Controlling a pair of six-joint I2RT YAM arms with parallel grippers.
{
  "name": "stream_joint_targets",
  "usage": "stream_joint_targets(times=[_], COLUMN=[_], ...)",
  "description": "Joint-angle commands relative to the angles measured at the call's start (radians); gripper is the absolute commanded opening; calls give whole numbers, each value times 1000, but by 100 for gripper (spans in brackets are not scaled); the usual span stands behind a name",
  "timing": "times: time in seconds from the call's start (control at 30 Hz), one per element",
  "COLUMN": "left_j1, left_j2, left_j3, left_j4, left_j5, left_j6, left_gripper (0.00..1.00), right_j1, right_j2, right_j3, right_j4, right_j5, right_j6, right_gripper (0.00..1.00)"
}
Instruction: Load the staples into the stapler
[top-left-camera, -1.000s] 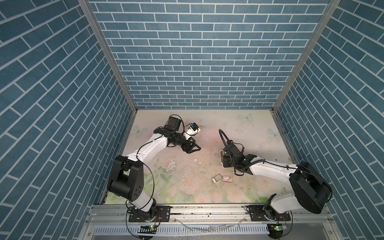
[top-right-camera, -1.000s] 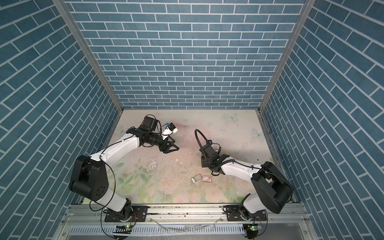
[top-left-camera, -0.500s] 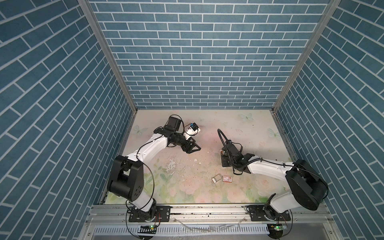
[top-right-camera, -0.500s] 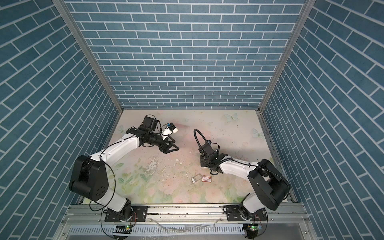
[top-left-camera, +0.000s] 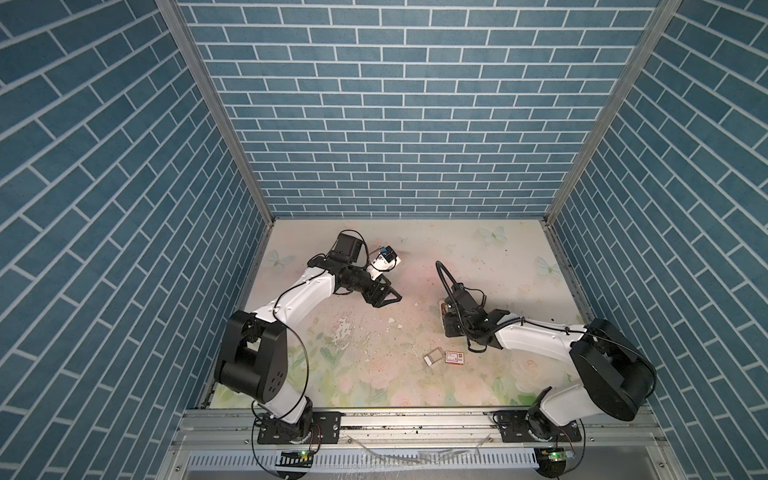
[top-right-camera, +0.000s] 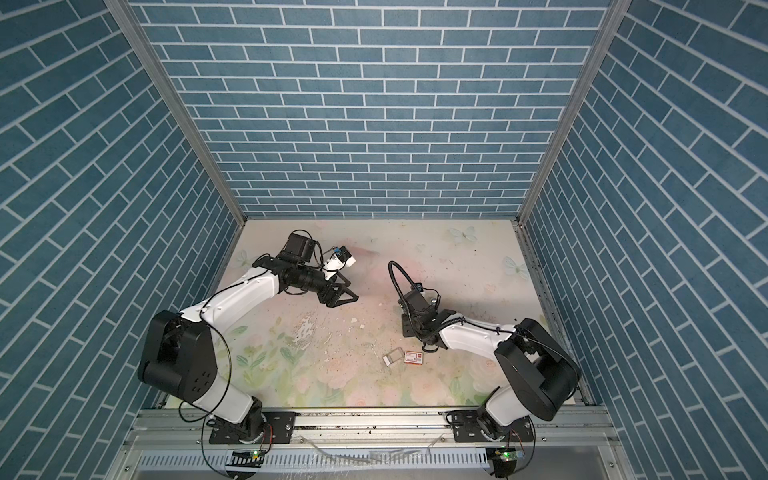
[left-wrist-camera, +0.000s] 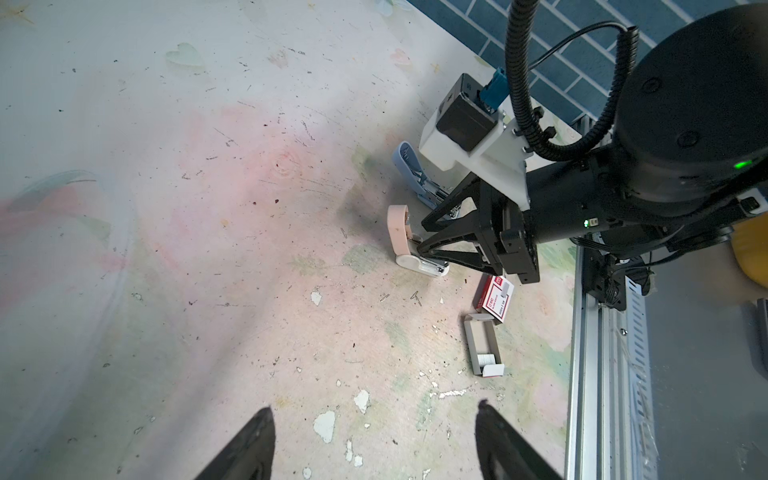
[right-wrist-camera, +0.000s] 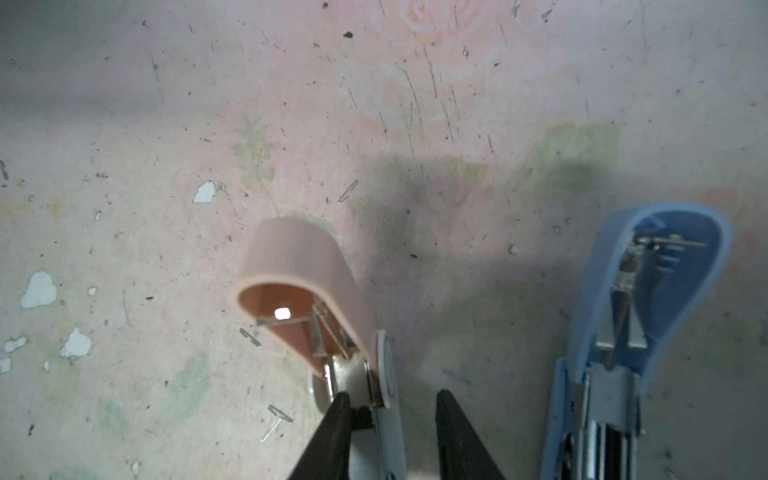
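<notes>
A pink stapler (right-wrist-camera: 299, 266) with a white base stands on the table, its lid swung up and open; it also shows in the left wrist view (left-wrist-camera: 399, 224) and, mostly hidden under the wrist, in a top view (top-left-camera: 444, 308). My right gripper (right-wrist-camera: 392, 395) is open and straddles its hinge end: one finger touches the hinge, the other stands off from the base. The staples' red-and-white box (top-left-camera: 455, 357) (left-wrist-camera: 496, 297) and grey tray (top-left-camera: 433, 356) (left-wrist-camera: 482, 349), with a short strip of staples (left-wrist-camera: 486, 359) in it, lie nearer the front rail. My left gripper (left-wrist-camera: 374, 407) (top-left-camera: 392, 297) hovers open and empty at the left.
A blue stapler (right-wrist-camera: 648, 291) (left-wrist-camera: 409, 166), also open, lies right beside the pink one. Loose single staples (right-wrist-camera: 276, 419) and paint chips (left-wrist-camera: 324, 426) dot the worn floral table. The metal front rail (left-wrist-camera: 590, 374) runs just past the box.
My right arm has crept slightly toward the left and back, its gripper staying at the pink stapler. The left arm has not moved.
</notes>
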Motion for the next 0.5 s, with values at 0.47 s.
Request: stream_joint_targets(times=[0.47], left_j1=[2], left_j2=[9], left_j3=[-6], left_j4=[-12], left_j5=[4], left_j6=[10], left_gripper=[77], right_j1=[-1], right_j2=[-145], right_j3=[-59], right_j4=[45], right_j5=[-22], right_j6=[9], right_gripper=[39])
